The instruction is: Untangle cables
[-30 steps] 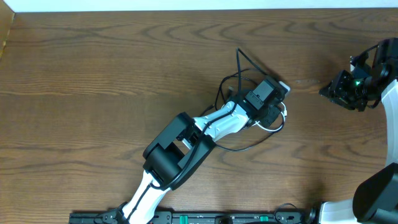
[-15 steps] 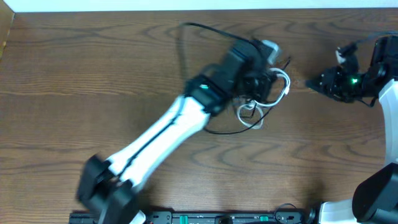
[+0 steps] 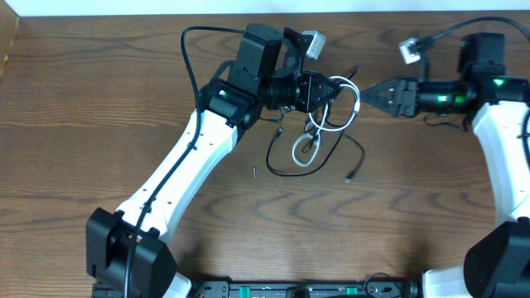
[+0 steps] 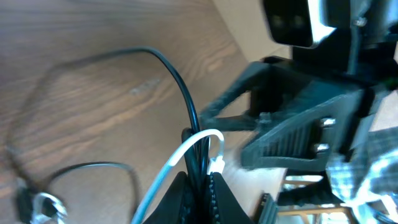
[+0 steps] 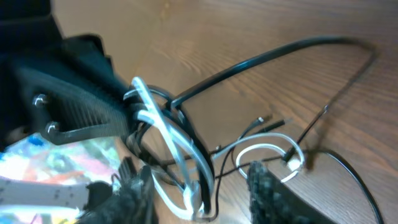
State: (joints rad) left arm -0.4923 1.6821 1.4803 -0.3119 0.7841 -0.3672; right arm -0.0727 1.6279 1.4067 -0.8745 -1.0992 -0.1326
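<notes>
My left gripper (image 3: 334, 86) is shut on a bunch of the tangled cables and holds it up at the back middle of the table. In the left wrist view the jaws (image 4: 200, 182) pinch the black cable (image 4: 181, 87) and the white cable (image 4: 166, 173) together. White loops (image 3: 303, 151) and a black loop (image 3: 272, 157) hang down onto the wood. My right gripper (image 3: 370, 93) points left at the bunch, open. In the right wrist view its fingers (image 5: 273, 193) straddle strands of the white cable (image 5: 165, 130) and the black cable (image 5: 273, 53).
The wooden table (image 3: 99, 108) ends at a white strip along the back. The left arm (image 3: 178, 170) lies diagonally across the middle-left. A black plug end (image 3: 348, 177) rests on the wood below the bunch, and a tiny loose bit (image 3: 254, 171) lies beside the black loop.
The left arm swung out towards the back, carrying the cable bunch up and left. The right gripper moved left up to the bunch and its fingers spread wider.
</notes>
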